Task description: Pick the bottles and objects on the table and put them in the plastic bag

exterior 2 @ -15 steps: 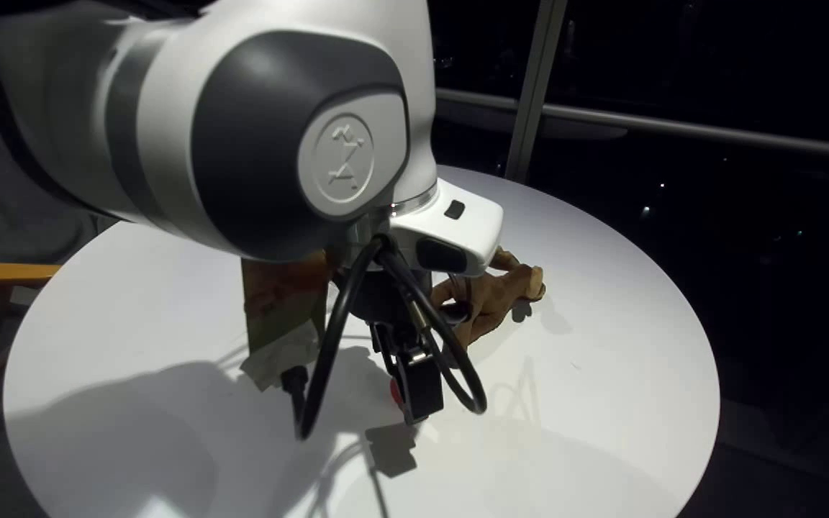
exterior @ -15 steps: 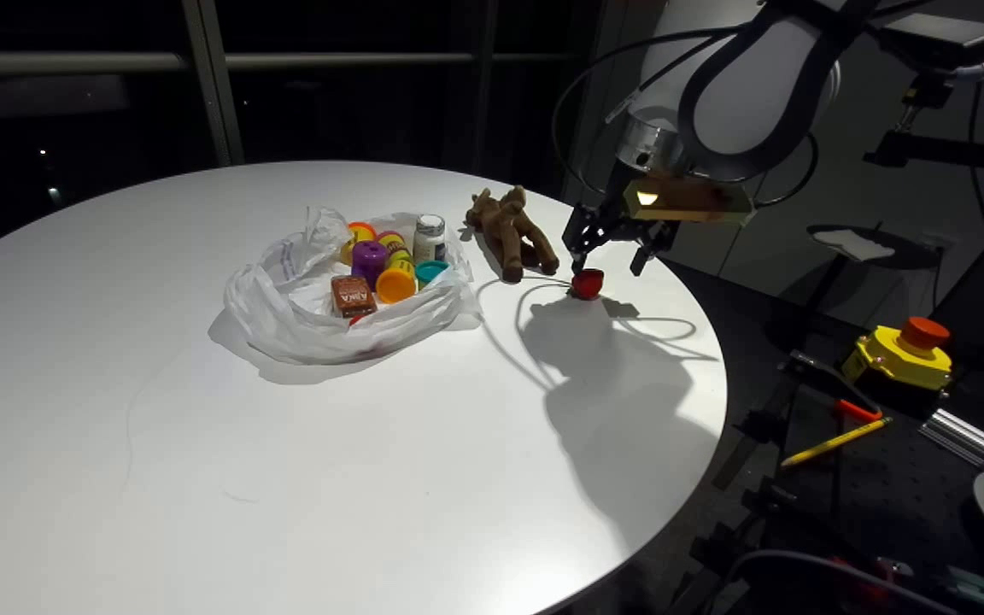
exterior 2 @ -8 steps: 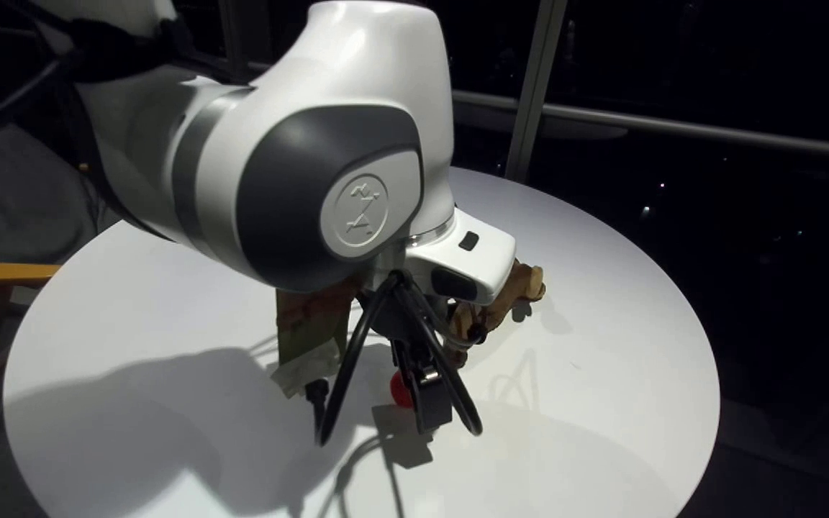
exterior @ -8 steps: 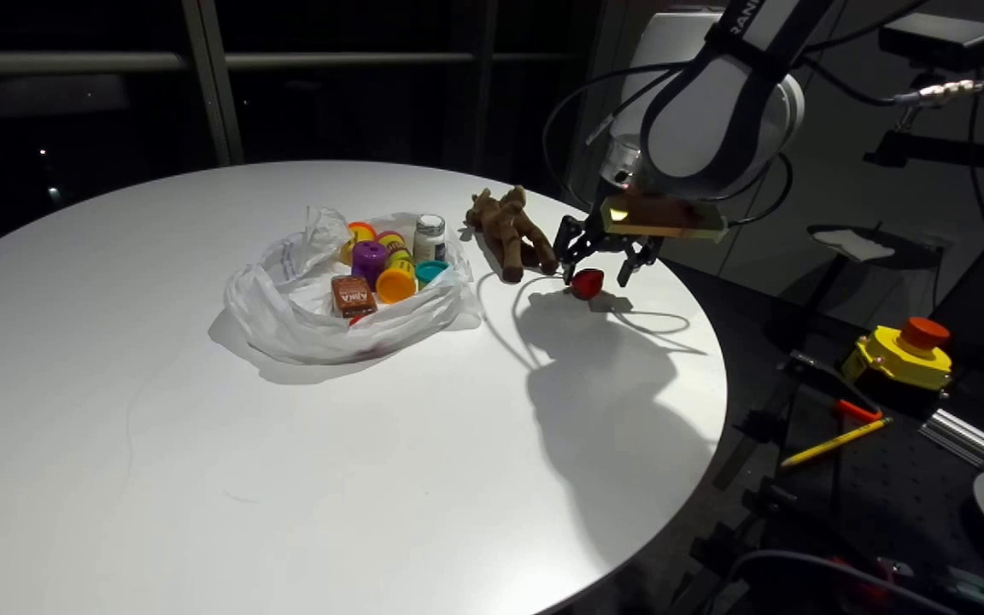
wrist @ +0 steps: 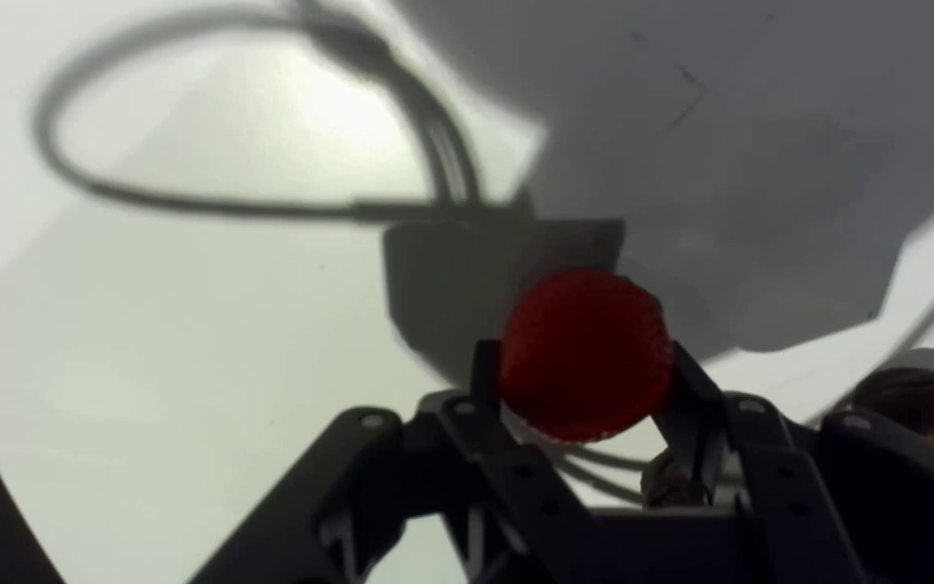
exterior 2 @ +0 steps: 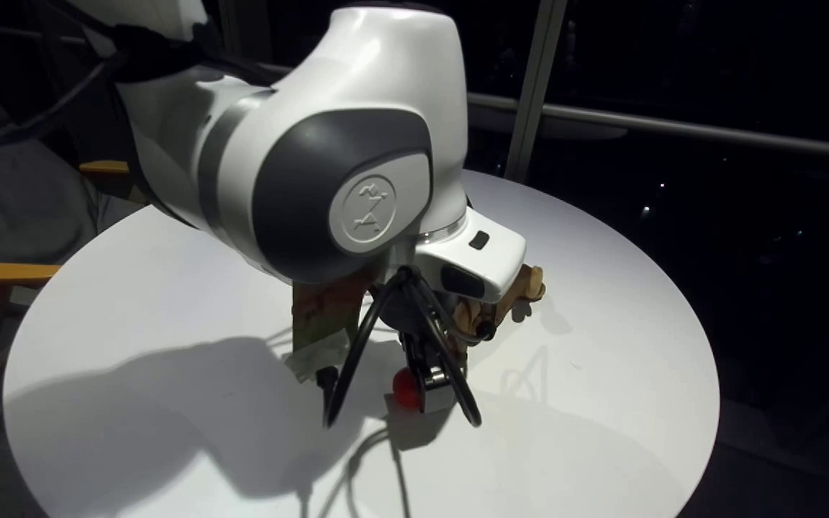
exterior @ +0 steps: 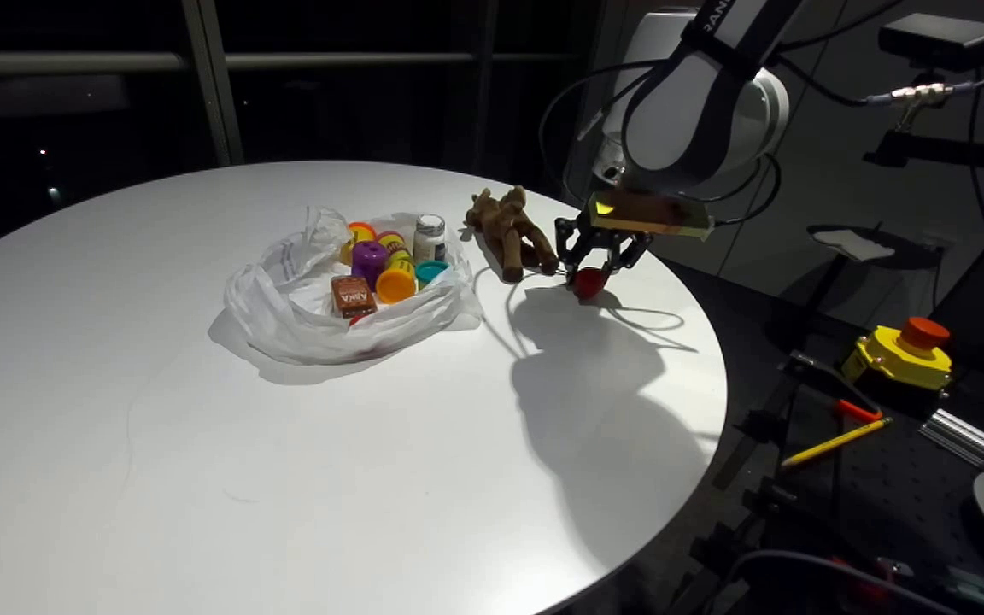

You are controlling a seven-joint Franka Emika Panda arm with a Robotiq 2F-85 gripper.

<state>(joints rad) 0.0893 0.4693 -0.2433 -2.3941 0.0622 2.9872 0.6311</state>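
The fingers have the red ball gripped, one against each side; the wrist view shows no clear gap on either flank. In both exterior views the ball sits low at the worktop; whether it rests there or hangs just above, I cannot tell. Being round, it offers no long axis to line up with.

What the coming move turns on is the way to the plastic bag. In an exterior view it lies mouth up, well apart from the fingers and off to that view's left. The brown plush toy lies between the two, just behind the straight line, legs pointing toward the ball and feet near the fingers. So the carry probably wants to go up first, then across, clear of those feet. The bag's nearer side holds a white bottle and a teal tub; barer plastic shows at its far side, which looks the better spot to let go. A low approach could drag the thin rim.
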